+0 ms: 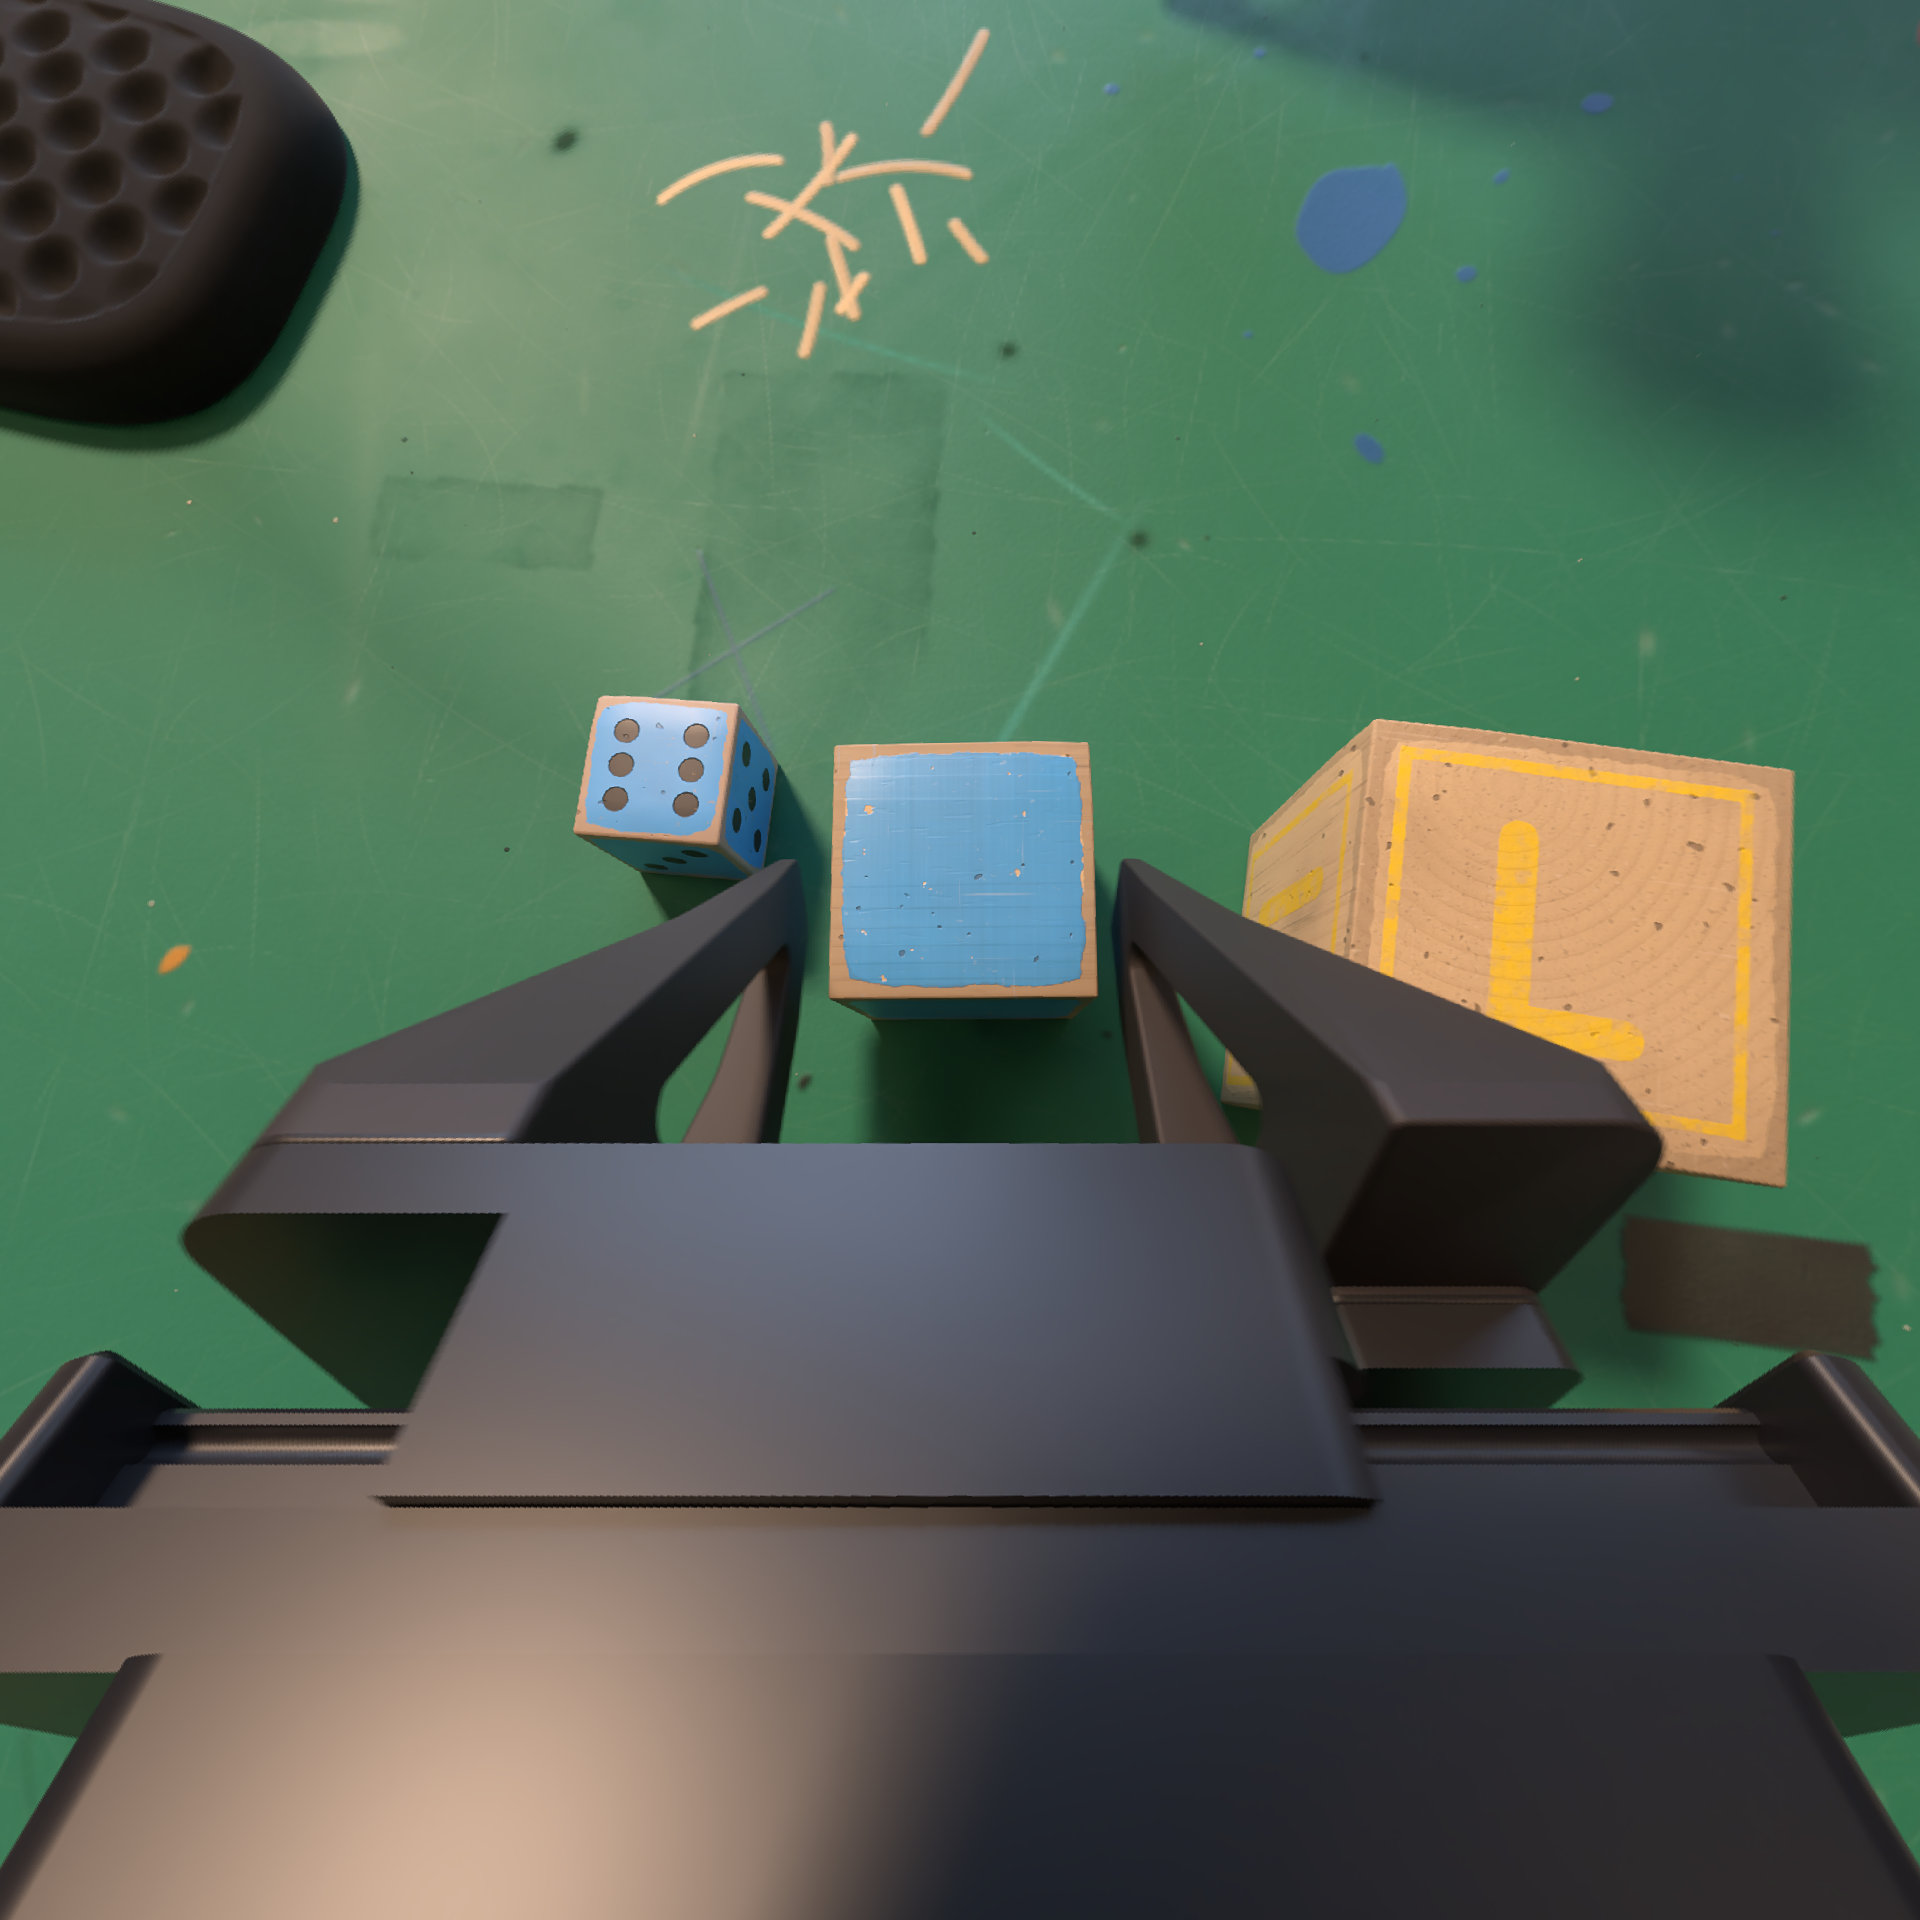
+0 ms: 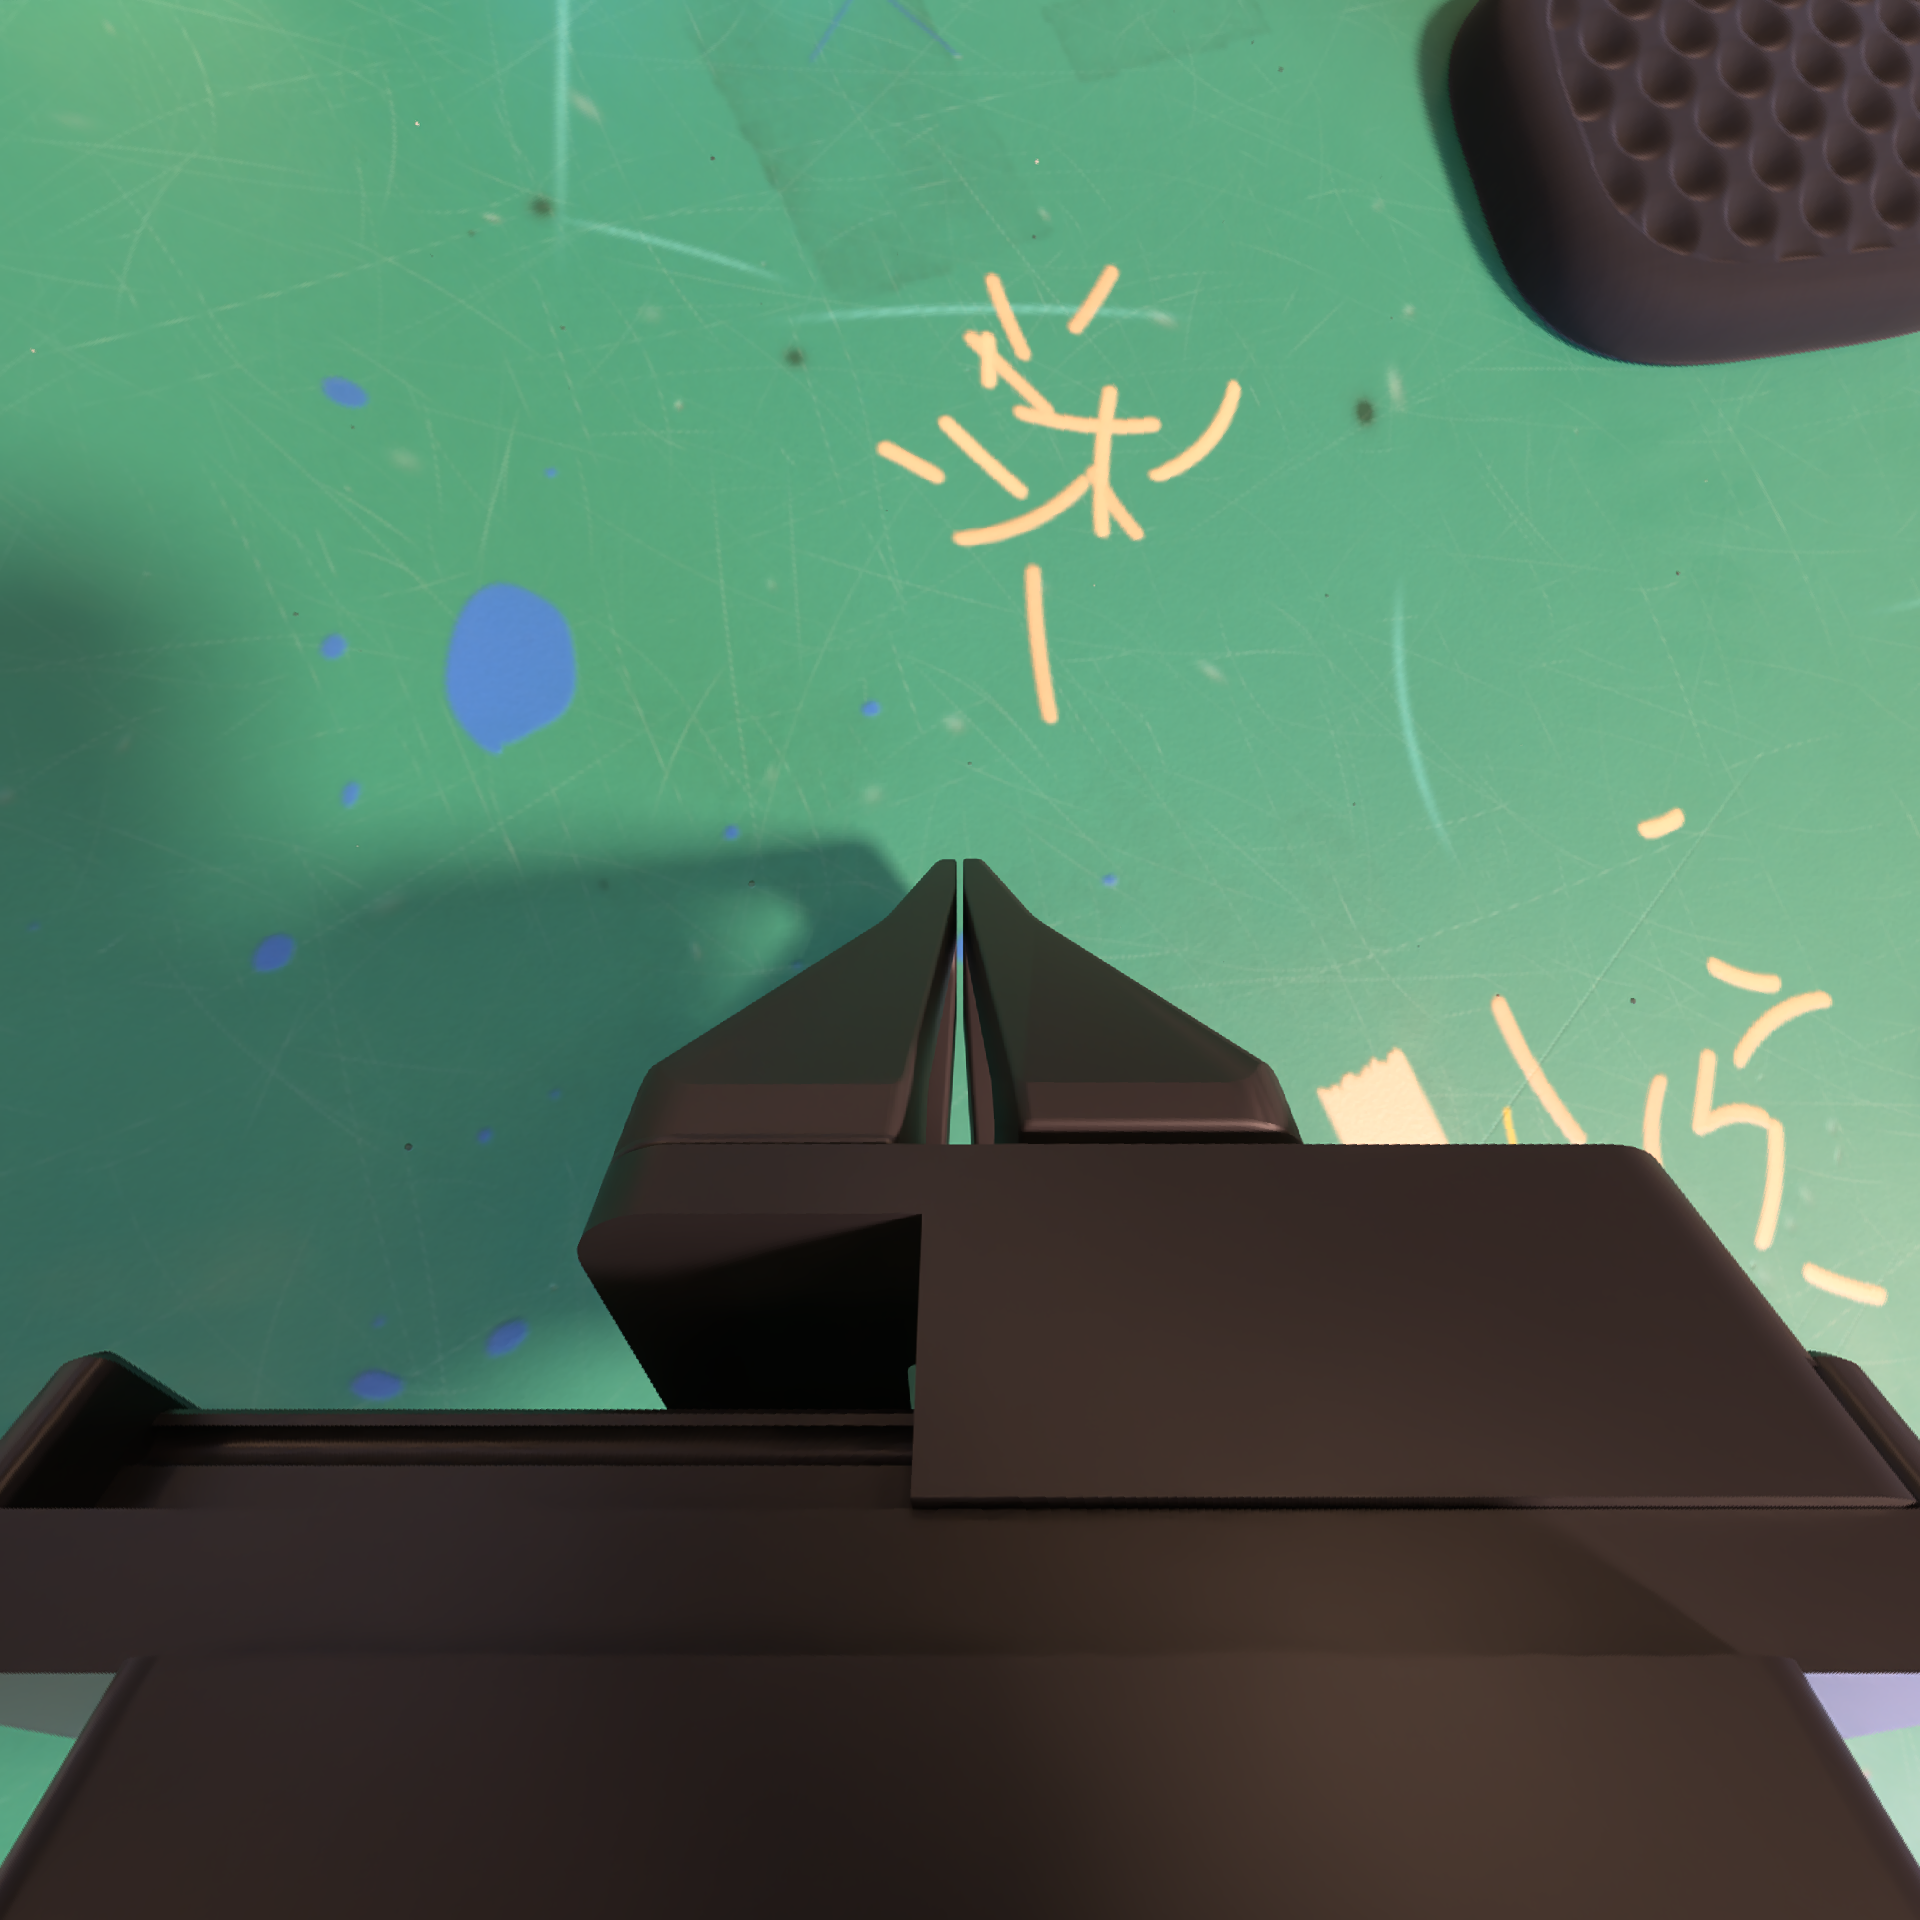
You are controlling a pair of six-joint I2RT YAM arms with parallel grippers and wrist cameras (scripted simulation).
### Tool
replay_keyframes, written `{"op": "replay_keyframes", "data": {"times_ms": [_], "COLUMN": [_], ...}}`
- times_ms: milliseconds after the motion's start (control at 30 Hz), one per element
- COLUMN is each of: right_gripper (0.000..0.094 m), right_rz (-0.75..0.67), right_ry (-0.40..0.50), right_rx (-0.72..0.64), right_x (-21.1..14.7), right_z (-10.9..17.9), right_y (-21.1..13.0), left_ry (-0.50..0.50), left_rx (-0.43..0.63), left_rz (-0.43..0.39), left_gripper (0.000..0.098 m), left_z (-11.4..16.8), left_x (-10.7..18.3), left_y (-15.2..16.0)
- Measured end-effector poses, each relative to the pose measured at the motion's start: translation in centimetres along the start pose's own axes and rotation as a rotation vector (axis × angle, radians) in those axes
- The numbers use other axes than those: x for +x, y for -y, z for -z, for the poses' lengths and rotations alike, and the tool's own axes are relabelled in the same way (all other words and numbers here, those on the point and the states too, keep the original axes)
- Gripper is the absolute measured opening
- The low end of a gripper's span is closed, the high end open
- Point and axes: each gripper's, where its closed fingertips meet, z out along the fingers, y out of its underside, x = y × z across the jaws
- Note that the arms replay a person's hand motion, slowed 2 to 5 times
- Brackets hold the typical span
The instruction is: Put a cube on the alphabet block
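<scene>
In the left wrist view a blue-topped wooden cube (image 1: 963, 871) stands on the green mat. My left gripper (image 1: 961, 883) is open, one finger on each side of the cube, with small gaps to its sides. A larger wooden alphabet block (image 1: 1558, 935) with a yellow letter and border stands just right of the cube, partly behind my right-hand finger (image 1: 1247, 966). A small blue die (image 1: 670, 781) sits just left of the cube. In the right wrist view my right gripper (image 2: 959, 864) is shut and empty above bare mat; none of the blocks show there.
A black dimpled pad lies at the far left in the left wrist view (image 1: 135, 197) and at the top right in the right wrist view (image 2: 1714, 166). The green mat (image 1: 1039, 520) has paint marks, blue spots and tape patches. A dark tape strip (image 1: 1745, 1288) lies near the alphabet block.
</scene>
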Motion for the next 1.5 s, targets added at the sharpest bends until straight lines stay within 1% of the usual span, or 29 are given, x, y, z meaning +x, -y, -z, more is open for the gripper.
{"op": "replay_keyframes", "data": {"times_ms": [67,100,300,467,533,633,700,767,933,1133,1333,1367,1400,1433,1467,1500], "right_gripper": [0.001,0.001,0.001,0.0009,0.0009,0.001,0.001,0.001,0.001,0.001,0.001,0.001,0.001,0.001,0.001,0.001], "right_rz": [0.001,0.001,0.001,0.003,0.003,0.002,0.002,0.002,0.002,0.002,0.002,0.002,0.002,0.002,0.002,0.002], "right_ry": [0.0,0.0,0.0,0.0,0.001,0.002,0.003,0.003,0.003,0.003,0.003,0.003,0.003,0.003,0.003,0.003], "right_rx": [0.0,0.0,0.0,0.0,0.0,0.0,0.0,0.0,0.0,0.0,0.0,0.0,0.0,0.0,0.0,0.0], "right_x": [0.0,0.0,0.0,0.0,0.0,0.0,0.0,0.0,0.0,0.0,0.0,0.0,0.0,0.0,0.0,0.0], "right_z": [0.0,0.0,0.0,0.0,0.0,0.0,0.0,0.0,0.0,0.0,0.0,0.0,0.0,0.0,0.0,0.0], "right_y": [0.0,0.0,0.0,0.0,0.0,0.0,0.0,0.0,0.0,0.0,0.0,0.0,0.0,0.0,0.0,0.0], "left_ry": [0.011,0.015,0.046,0.042,0.027,-0.034,-0.067,-0.078,-0.097,-0.115,-0.117,-0.114,-0.113,-0.119,-0.128,-0.138], "left_rx": [-0.009,-0.009,0.004,0.072,0.111,0.161,0.169,0.151,0.073,0.01,0.03,0.037,0.044,0.056,0.071,0.089], "left_rz": [-0.009,-0.011,0.0,0.005,-0.014,-0.048,-0.063,-0.079,-0.125,-0.12,-0.113,-0.113,-0.112,-0.11,-0.106,-0.099], "left_gripper": [0.0416,0.0396,0.0395,0.0395,0.0394,0.0394,0.0394,0.0394,0.0395,0.0395,0.0392,0.0398,0.0427,0.0484,0.0572,0.0682], "left_z": [-0.2,-0.3,0.2,2.4,3.8,5.6,6.4,6.7,6.0,4.5,4.2,4.3,4.4,4.7,5.0,5.4], "left_x": [0.0,0.0,-0.1,0.2,0.8,2.4,3.6,4.4,6.4,7.5,7.1,7.0,7.0,7.0,7.0,6.9], "left_y": [-0.1,-0.1,0.2,1.8,2.8,4.2,4.8,4.9,4.4,3.0,3.1,3.1,3.1,3.1,3.2,3.3]}}
